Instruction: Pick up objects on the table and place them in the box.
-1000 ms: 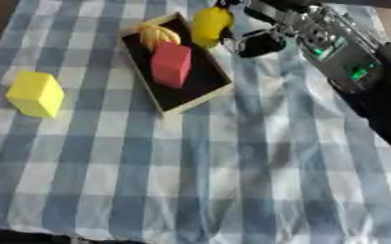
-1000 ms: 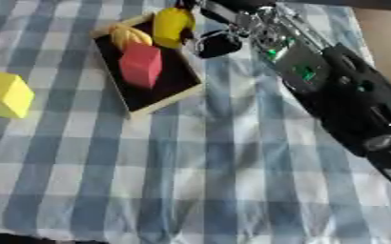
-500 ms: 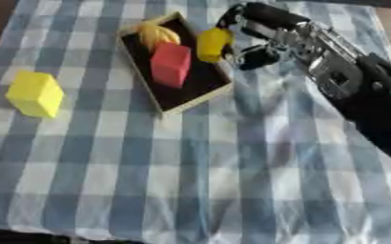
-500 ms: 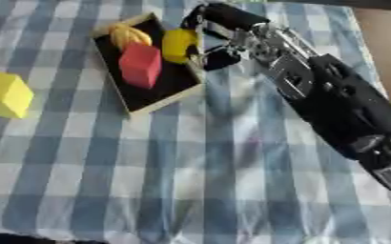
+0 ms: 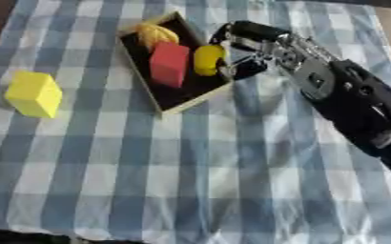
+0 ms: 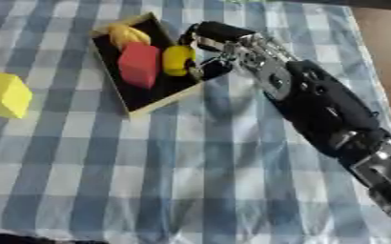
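Over box (image 5: 167, 102), yellow object (image 5: 207, 59) in right robot hand (image 5: 247, 46)

Even, soft daylight, faint shadows, no glare; both views slightly blurred throughout.

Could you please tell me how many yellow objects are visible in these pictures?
3: a yellow block on the cloth left of the box, a yellow piece in the box's far end, and a yellow object in the right hand at the box's right edge.

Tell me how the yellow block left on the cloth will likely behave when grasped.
The yellow block looks boxy with flat faces, so it probably won't roll. It stands about as tall as wide, so a sideways nudge might slide it. The checked cloth beneath could bunch if pushed.
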You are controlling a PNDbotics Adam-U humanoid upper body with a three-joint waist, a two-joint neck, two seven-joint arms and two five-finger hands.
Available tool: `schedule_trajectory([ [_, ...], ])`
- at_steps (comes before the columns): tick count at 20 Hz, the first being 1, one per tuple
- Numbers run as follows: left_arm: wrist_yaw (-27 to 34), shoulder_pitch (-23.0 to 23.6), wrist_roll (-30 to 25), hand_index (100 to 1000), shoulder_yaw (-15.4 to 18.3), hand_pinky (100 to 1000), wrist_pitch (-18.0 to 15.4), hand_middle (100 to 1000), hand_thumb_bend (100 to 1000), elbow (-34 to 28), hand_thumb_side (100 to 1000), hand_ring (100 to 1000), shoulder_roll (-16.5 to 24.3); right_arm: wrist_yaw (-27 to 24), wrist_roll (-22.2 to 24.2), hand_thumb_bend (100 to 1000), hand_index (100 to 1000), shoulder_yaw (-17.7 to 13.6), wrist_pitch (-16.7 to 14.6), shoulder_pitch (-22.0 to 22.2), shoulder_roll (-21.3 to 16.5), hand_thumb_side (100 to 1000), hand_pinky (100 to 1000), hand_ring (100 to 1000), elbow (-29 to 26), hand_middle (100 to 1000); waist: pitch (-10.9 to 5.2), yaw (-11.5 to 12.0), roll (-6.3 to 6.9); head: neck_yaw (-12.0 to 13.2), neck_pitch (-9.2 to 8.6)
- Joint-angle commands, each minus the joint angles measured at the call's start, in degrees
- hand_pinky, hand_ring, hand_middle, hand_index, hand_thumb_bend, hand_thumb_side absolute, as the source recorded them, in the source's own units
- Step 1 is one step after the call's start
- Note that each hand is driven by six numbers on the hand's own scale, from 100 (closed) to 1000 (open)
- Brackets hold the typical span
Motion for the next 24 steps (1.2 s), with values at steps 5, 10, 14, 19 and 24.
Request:
schedule_trajectory([
  [5, 0.23, -0.28, -0.09, 842, 0.17, 784, -0.05, 794, 204, -1.02, 593, 751, 0.55, 4.64, 3.04, 100, 958, -0.77, -2.44, -1.23, -0.67, 214, 950, 984, 0.27, 856, -1.91, -0.08, 1.23, -0.25, 0.36],
  [10, 0.27, -0.28, -0.05, 842, 0.17, 784, 0.02, 795, 204, -1.02, 594, 751, 0.51, 4.76, 5.9, 152, 1000, -0.79, -2.03, -1.44, -0.77, 199, 994, 1000, -1.25, 905, -1.96, -0.24, 1.27, -0.23, 0.41],
  [14, 0.27, -0.29, -0.02, 842, 0.19, 784, 0.03, 795, 205, -1.02, 593, 752, 0.52, 3.06, 7.3, 144, 1000, -0.55, -1.69, -1.53, -0.98, 211, 1000, 1000, -3.51, 907, -1.99, -0.27, 1.31, -0.23, 0.44],
  [19, 0.22, -0.34, -0.02, 842, 0.2, 784, 0.01, 795, 206, -1.02, 592, 752, 0.52, 1.93, 8.17, 147, 1000, -0.68, -0.85, -1.62, -1.62, 179, 1000, 1000, -6.69, 909, -2.08, -0.36, 1.28, -0.17, 0.37],
  [24, 0.12, -0.42, -0.03, 842, 0.18, 784, 0.04, 795, 206, -1.02, 590, 752, 0.55, -0.11, 7.76, 100, 1000, -1.58, 0.95, -1.53, -2.51, 134, 994, 1000, -10.94, 908, -2.18, -0.55, 1.32, -0.02, 0.33],
])
